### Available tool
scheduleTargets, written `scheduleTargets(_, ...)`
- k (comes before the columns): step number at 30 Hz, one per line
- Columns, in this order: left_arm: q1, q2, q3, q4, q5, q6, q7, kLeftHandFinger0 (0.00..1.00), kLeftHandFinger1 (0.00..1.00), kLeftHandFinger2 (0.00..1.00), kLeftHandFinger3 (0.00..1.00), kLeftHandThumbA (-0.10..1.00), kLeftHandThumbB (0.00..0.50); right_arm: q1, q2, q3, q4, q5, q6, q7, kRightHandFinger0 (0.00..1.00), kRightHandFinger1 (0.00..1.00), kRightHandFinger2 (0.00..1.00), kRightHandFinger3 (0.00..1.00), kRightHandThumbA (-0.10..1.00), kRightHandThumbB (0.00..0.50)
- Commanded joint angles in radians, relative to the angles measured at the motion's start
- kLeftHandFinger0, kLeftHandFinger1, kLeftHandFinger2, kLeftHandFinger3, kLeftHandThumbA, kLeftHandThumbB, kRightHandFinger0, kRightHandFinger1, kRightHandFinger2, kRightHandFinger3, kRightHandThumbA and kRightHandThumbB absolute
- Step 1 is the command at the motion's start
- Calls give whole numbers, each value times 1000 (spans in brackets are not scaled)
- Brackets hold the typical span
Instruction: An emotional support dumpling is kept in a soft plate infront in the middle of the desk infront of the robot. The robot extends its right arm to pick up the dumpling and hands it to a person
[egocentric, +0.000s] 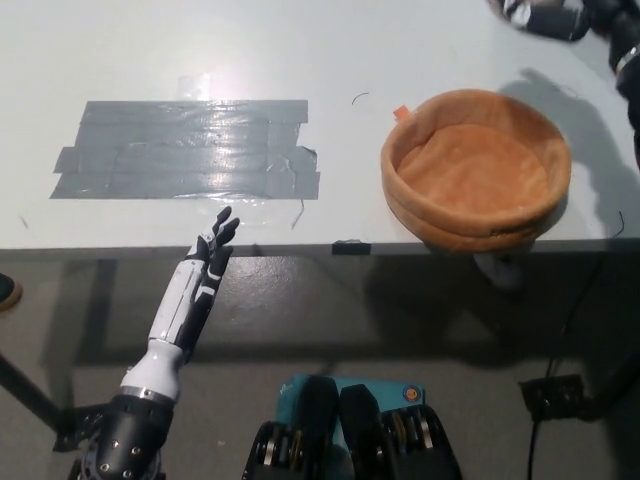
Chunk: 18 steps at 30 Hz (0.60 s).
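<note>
The soft orange plate stands on the white desk at the right, near the front edge, with nothing in it. My black right hand is raised at the picture's top right corner, mostly cut off by the edge. It is shut on the dumpling, of which only a pale sliver shows. The hand's shadow falls on the desk to the right of the plate. My white left hand rests open, fingers apart and reaching over the desk's front edge, at lower left.
A wide patch of grey tape is stuck on the desk's left half. A small black clip sits on the front edge. Dark cables and a black foot lie on the floor at lower right.
</note>
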Motion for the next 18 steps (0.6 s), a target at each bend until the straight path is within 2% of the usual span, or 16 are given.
scheduleTargets(1, -45, -1, 1, 3, -10, -23, -10, 1000, 1000, 1000, 1000, 1000, 97, -26, 44, -143, -159, 247, 91, 32, 134, 555, 879, 805, -100, 154)
scheduleTargets(3, -42, -4, -1, -5, -7, -8, -11, 1000, 1000, 1000, 1000, 1000, 100, -7, 84, -203, -205, 343, 125, 48, 164, 564, 871, 789, -100, 155)
scheduleTargets(4, -39, -2, -3, -12, -1, -1, -12, 1000, 1000, 1000, 1000, 1000, 99, 6, 116, -242, -233, 409, 148, 52, 158, 538, 830, 777, -100, 158)
scheduleTargets(6, -33, 0, -6, -21, 5, 5, -13, 1000, 1000, 1000, 1000, 1000, 96, 26, 171, -304, -287, 505, 213, 48, 62, 465, 779, 749, -100, 162)
scheduleTargets(8, -29, -2, -6, -17, 0, -2, -13, 1000, 1000, 1000, 1000, 1000, 96, 38, 210, -343, -323, 549, 262, 28, 8, 448, 798, 753, -100, 173)
scheduleTargets(10, -26, -4, -6, -18, -2, -4, -12, 1000, 1000, 1000, 1000, 1000, 97, 54, 244, -359, -337, 570, 256, 27, 0, 466, 846, 754, -100, 151)
scheduleTargets(18, -10, 0, -13, -15, 0, -18, -15, 1000, 1000, 1000, 1000, 1000, 102, 74, 275, -327, -358, 492, 268, 22, 65, 495, 836, 749, -100, 150)
